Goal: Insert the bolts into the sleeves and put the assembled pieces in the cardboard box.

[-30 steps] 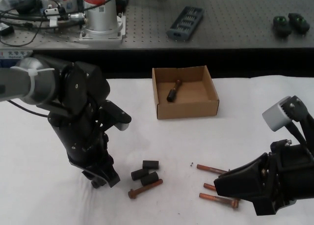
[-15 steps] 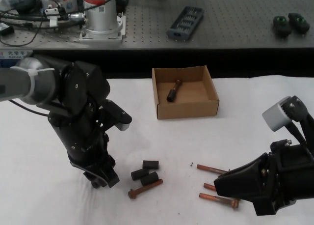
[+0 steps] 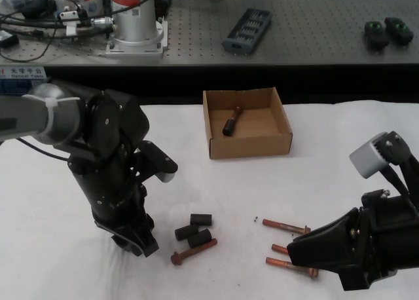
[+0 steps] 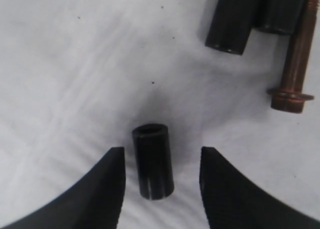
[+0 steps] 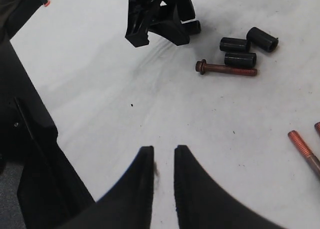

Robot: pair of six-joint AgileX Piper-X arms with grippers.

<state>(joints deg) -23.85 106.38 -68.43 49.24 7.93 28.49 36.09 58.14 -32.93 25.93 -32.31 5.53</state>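
- Left end effector (image 4: 161, 154) spread open, low over the table (image 4: 60, 64), straddling one loose sleeve (image 4: 152, 161) without visibly touching it
- Right end effector (image 5: 163, 151) drawn almost together with only a thin gap, gripping nothing, hanging above bare table near the three bolts (image 3: 286, 226) on that side
- Sleeve between the left fingers: short, black, lying on its side with the open bore facing away from the wrist
- Probably rigid, light and smooth, so apt to roll or slip; best pinched across the middle of the barrel, with both ends clear so the bore stays free
- Bolts probably stiff metal, heavier than the sleeves and no risk of crushing; best taken on the shank close to the flanged head, with the far end clear to enter a bore
- Sleeves counted: four loose, namely the one under the left end effector and a cluster of three (image 3: 186, 232) just beside it
- Bolts counted: four loose, namely a single bolt (image 3: 194, 249) lying against the cluster and the three by the right arm, one of them partly hidden behind that arm
- Assembled pieces counted: one (image 3: 232, 121), already lying inside the cardboard box (image 3: 275, 143) at the far middle of the table, well apart from the loose parts
- Judged from the count: four sleeves for four bolts, so four pairings to go and nothing spare
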